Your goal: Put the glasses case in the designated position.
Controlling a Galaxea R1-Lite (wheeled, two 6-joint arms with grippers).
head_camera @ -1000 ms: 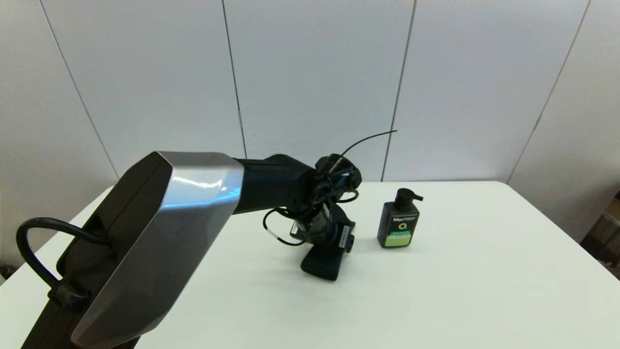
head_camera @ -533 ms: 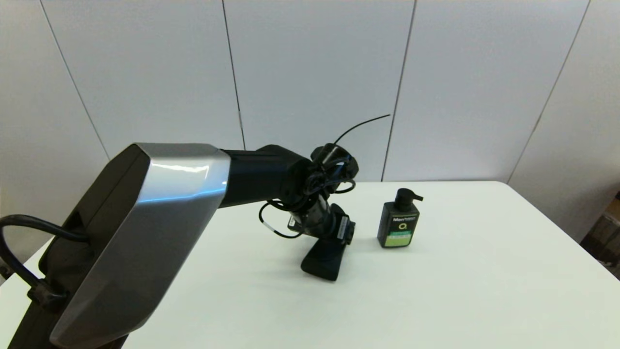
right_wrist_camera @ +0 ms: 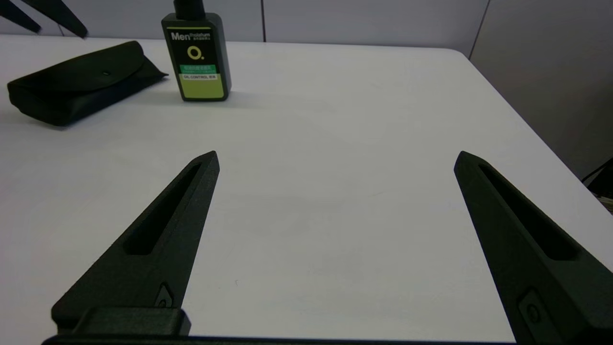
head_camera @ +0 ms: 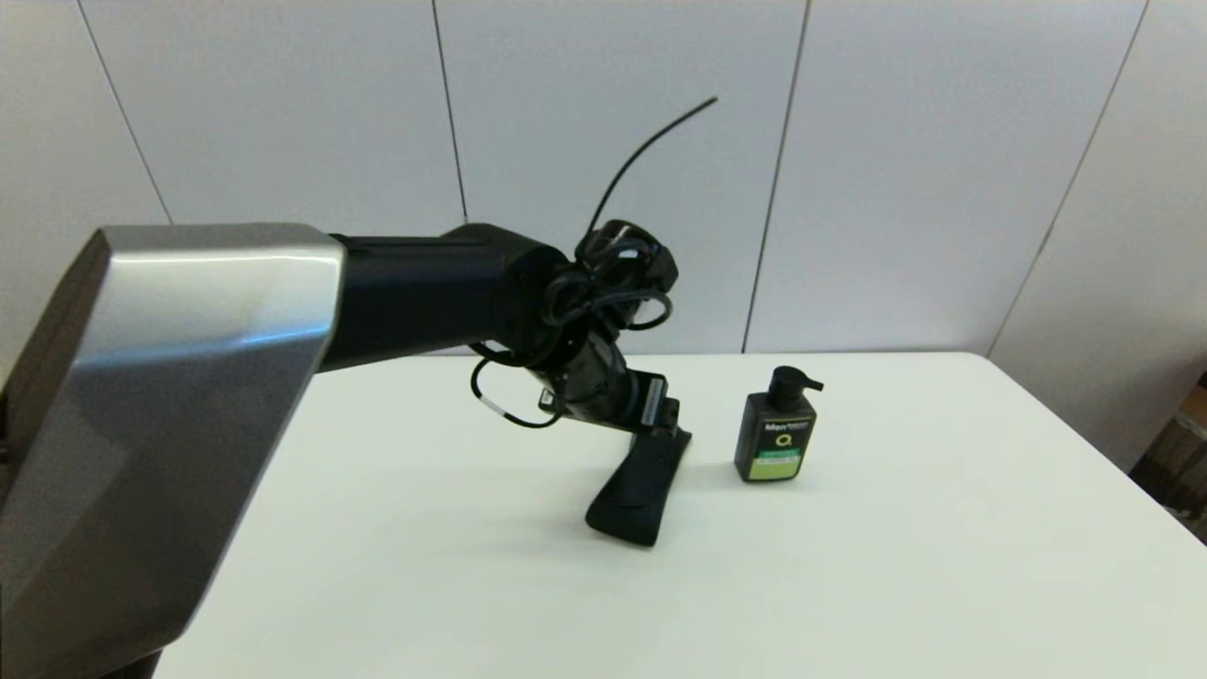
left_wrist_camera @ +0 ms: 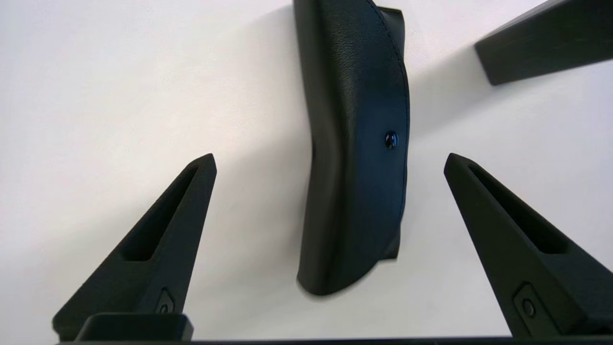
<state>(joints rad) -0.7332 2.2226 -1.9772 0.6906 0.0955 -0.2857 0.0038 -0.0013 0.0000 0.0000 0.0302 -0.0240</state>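
Glasses case lies flat on the white table at frame centre, just left of the black pump bottle. Left gripper hangs above it, fingers spread wide, touching nothing; looks like release/retreat after placement, so the next move is probably lifting the arm clear without snagging it. Right gripper idle, also spread, low over bare table. Bottle label reads "Men", "OIL CONTROL".

white table, pale grey panelled wall behind, thin dark seams, even light
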